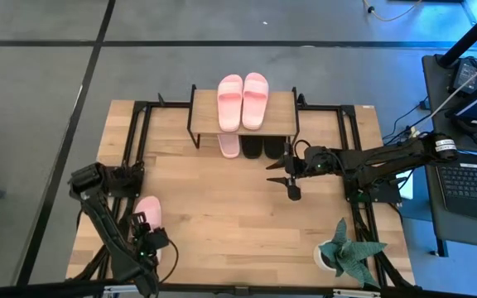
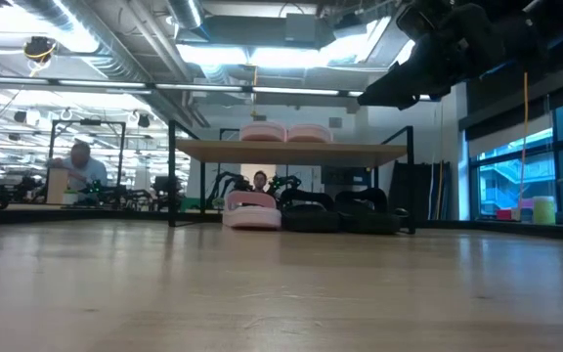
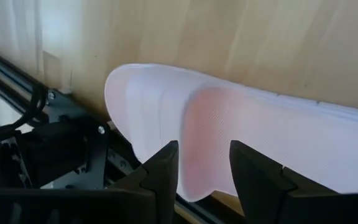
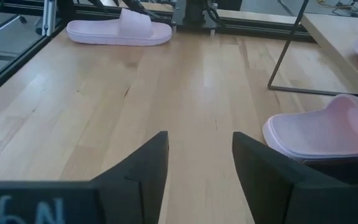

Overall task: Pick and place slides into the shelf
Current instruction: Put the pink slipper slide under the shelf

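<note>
The shelf (image 1: 280, 108) is standing at the far side of the worktop (image 1: 222, 207). Two pink slides are lying side by side on its top board (image 1: 243, 101). Under the board, one more pink slide (image 1: 229, 145) is sitting on the left, and two black slides (image 1: 262, 147) are sitting right beside it. In the low view, the pink one (image 2: 251, 210) and the black ones (image 2: 340, 213) are resting in a row under the board.

One last pink slide (image 1: 146, 213) is lying near the left front corner of the worktop, well apart from the shelf.

The left gripper (image 1: 147, 240) is hanging just beside this slide, by its strap. In the left wrist view its jaws are standing apart, with the slide (image 3: 241, 143) lying right in front of them. The jaws are not holding anything.

The right gripper (image 1: 291, 174) is hovering over the worktop, just in front of the shelf. In the right wrist view its jaws are open and empty, with bare wood between them. That view is also showing the pink slide under the shelf (image 4: 328, 134) close by, and the far pink slide (image 4: 120, 31) across the worktop.

A small potted plant (image 1: 346, 252) is sitting near the right front corner. In the low view, a person (image 2: 84, 168) is showing in the room far behind the worktop.
</note>
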{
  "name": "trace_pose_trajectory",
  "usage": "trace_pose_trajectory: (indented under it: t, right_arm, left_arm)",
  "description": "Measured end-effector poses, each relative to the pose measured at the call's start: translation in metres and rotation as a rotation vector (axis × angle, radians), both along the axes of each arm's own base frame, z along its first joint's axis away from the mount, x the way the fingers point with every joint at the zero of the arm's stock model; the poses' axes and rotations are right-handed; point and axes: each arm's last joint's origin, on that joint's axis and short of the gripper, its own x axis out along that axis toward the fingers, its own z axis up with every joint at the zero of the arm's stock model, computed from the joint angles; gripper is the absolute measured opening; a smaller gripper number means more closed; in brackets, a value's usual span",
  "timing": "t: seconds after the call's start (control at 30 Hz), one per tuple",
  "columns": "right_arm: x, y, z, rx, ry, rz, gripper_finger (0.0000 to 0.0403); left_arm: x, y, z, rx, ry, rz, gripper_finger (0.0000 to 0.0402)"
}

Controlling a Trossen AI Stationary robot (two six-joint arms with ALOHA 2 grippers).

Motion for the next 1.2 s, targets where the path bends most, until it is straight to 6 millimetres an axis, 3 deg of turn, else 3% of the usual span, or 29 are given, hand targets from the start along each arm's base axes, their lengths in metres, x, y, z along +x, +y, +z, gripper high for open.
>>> trace_pose_trajectory:
  t: [0.37, 0.8, 0.93, 1.13, 1.2]
  right_arm:
    - [0.000, 0.000, 0.000, 0.000, 0.000, 0.000, 0.0180]
    - [0.000, 0.000, 0.000, 0.000, 0.000, 0.000, 0.0180]
    - [0.000, 0.000, 0.000, 0.000, 0.000, 0.000, 0.0180]
    - [0.000, 0.000, 0.000, 0.000, 0.001, -0.001, 0.0180]
    - [0.000, 0.000, 0.000, 0.000, 0.000, 0.000, 0.0180]
  left_arm:
    - [-0.004, 0.003, -0.026, 0.118, 0.069, -0.005, 0.0135]
    - [-0.016, 0.024, -0.048, 0.226, 0.153, 0.009, 0.0132]
    - [-0.018, 0.027, -0.051, 0.242, 0.160, 0.009, 0.0102]
    - [-0.009, 0.033, -0.052, 0.243, 0.162, 0.046, 0.0015]
    - [-0.004, 0.037, -0.052, 0.248, 0.156, 0.059, 0.0010]
